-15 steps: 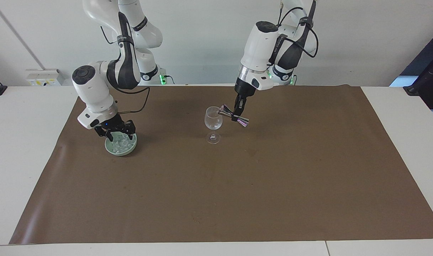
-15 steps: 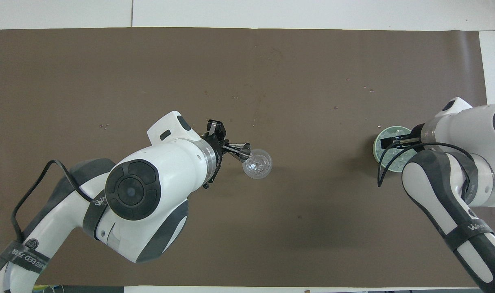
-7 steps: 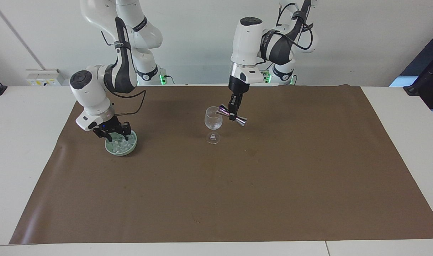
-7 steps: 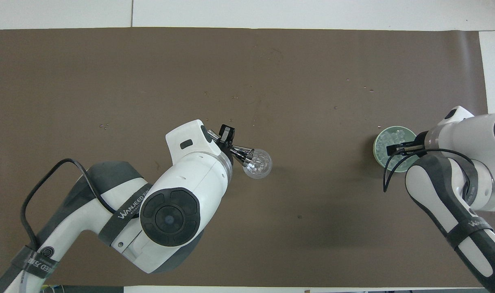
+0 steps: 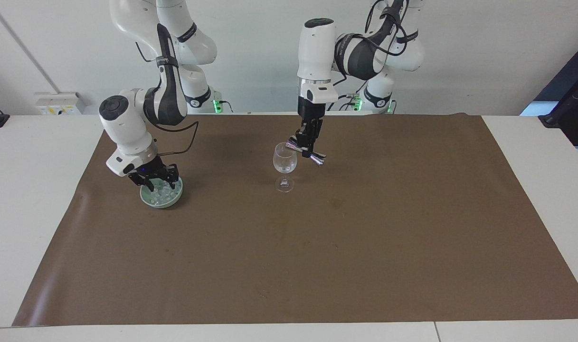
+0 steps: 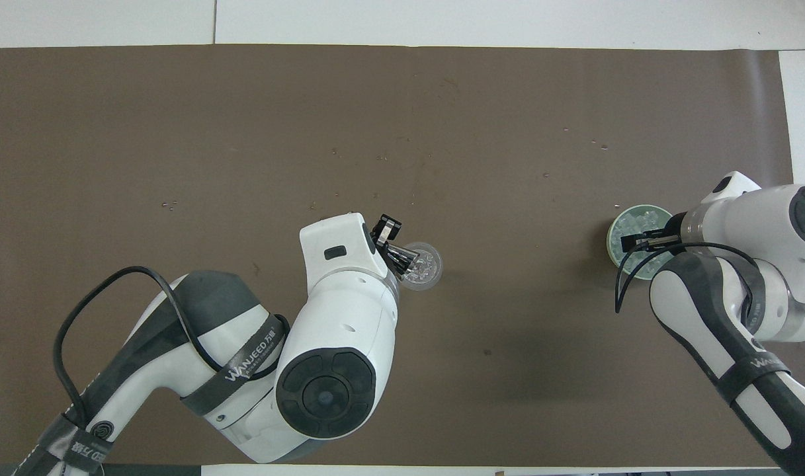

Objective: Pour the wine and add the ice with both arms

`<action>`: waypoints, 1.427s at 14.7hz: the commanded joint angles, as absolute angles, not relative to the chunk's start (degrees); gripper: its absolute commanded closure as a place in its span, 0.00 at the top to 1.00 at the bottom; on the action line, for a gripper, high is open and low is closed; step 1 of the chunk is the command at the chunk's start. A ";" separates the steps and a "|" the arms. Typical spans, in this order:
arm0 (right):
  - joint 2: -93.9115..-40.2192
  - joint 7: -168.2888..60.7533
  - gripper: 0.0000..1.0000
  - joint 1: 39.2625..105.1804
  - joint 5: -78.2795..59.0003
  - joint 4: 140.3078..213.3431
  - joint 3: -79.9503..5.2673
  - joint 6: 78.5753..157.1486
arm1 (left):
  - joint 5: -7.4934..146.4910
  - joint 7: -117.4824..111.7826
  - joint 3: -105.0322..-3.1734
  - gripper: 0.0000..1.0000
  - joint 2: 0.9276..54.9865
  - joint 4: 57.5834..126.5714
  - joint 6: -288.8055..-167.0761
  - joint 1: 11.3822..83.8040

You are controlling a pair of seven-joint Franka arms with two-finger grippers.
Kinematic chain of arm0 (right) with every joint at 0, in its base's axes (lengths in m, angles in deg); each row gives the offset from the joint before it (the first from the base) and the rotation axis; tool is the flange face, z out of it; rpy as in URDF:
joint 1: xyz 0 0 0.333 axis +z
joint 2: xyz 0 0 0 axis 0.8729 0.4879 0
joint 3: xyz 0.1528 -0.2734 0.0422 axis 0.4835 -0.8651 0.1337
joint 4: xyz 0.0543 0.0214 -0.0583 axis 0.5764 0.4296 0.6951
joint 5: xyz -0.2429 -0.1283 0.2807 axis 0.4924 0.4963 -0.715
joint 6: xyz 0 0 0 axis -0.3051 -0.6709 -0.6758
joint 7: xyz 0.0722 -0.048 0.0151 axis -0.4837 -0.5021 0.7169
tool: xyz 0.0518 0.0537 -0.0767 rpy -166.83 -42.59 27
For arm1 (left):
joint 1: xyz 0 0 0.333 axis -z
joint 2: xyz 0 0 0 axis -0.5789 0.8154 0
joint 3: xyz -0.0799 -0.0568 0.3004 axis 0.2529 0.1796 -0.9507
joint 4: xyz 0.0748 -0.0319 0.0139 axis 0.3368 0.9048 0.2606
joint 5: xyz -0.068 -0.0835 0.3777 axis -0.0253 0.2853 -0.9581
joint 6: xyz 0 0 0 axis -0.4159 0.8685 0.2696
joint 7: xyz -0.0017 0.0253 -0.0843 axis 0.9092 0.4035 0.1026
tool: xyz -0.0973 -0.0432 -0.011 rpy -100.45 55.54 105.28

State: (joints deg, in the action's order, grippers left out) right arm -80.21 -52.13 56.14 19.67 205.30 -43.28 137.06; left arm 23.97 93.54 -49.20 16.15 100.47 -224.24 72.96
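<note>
**Jigger tipped at the glass, second gripper down in the ice bowl**

The only writing that can be read is "WANJEED" on the grey strap round the left arm (image 6: pixel 243 370), with further characters after it too small to make out; the right arm (image 6: pixel 753 311) carries a similar strap, where only the first letters show.

The left gripper (image 5: pixel 308 144) hangs just over the rim of the wine glass (image 5: pixel 285 166), its fingers clamped on the waist of a shiny metal jigger (image 5: pixel 307 153). The jigger lies tilted, one cup at the glass's mouth and the other sticking out past the fingers on the side away from the glass. The glass stands upright on the brown mat (image 5: pixel 317 247), clear, with glinting contents low in its bowl (what they are cannot be told).

The right gripper (image 5: pixel 154 179) is down in the pale green bowl (image 5: pixel 176 196), toward the right arm's end of the mat. Its fingers stand apart among the ice (image 5: pixel 161 192), a small heap of clear, whitish chunks that fills the bowl beneath and around the fingertips. Whether a chunk is caught between them cannot be told. From overhead, the ice (image 6: pixel 640 221) shows as pale lumps past the fingertips.
</note>
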 commanded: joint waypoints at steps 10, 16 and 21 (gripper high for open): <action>-80.47 -53.24 0.61 55.79 18.66 207.11 -43.14 138.17 | 18.96 100.70 -49.22 0.00 17.80 95.91 -220.07 74.49; -78.45 -54.03 0.60 55.96 18.66 204.65 -43.05 135.88 | 35.44 100.01 -49.40 0.00 17.46 96.96 -222.09 68.18; -77.66 -54.03 0.59 55.87 18.66 204.65 -43.05 137.99 | 59.95 84.06 -49.48 0.00 17.11 99.85 -224.47 56.58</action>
